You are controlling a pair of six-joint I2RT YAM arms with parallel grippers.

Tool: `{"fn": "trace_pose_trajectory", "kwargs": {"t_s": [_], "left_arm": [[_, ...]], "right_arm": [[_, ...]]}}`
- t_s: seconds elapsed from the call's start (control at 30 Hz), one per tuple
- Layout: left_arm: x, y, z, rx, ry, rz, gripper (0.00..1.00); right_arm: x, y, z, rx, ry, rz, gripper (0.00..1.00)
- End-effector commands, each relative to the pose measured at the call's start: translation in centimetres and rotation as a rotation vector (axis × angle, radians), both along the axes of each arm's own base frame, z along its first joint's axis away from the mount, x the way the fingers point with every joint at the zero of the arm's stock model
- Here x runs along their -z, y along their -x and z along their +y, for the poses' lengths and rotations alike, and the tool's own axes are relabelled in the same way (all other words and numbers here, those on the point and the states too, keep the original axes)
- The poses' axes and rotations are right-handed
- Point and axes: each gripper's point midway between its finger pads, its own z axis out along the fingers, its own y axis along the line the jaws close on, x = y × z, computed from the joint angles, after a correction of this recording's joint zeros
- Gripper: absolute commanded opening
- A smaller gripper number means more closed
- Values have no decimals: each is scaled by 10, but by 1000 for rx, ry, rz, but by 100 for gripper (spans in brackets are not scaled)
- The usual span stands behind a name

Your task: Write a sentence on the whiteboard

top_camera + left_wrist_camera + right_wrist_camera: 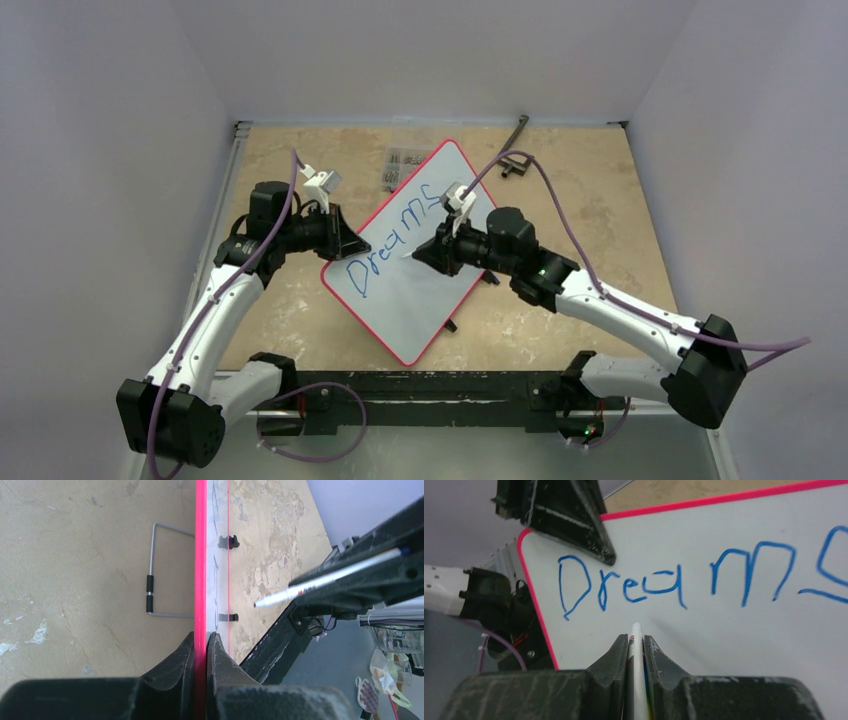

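- Writing is part done: the sentence point(674, 582) so far reads only "Dreams", one blue line across the whiteboard point(410, 290)
- whiteboard sits diagonal on the worktop point(590, 200) between the two arms; cannot tell if it lies flat or is propped
- left gripper point(201, 642) has its jaws clamped on the board's red rim at its left edge, steadying it
- right gripper point(636, 641) has its jaws narrow, pinching a white marker point(636, 630) that points at the board
- marker tip is just under the "ea"; left wrist view shows a gap, so it is off the surface
- step in hand looks like repositioning between words
- next move calls for bringing the tip to the bare white below the first line, then pressing lightly so the board does not slide in the left clamp
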Motion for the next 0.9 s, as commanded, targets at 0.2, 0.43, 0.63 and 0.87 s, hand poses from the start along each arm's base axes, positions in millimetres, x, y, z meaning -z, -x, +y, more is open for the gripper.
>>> {"fn": "trace_pose_trajectory", "kwargs": {"t_s": [0.2,0.43,0.63,0.87], "left_arm": [[17,-11,13,-6,-126,-91,0],[19,-15,17,-57,-128,-69,0],[19,-15,17,-60,-129,-61,0],[18,-14,16,-56,-129,-61,0]], "right_arm": [[-16,57,24,-76,-122,-86,0],[-3,82,49,-85,-114,-95,0],[9,94,64,-113,-113,-73,0],[23,98,71,-113,-97,-52,0]]}}
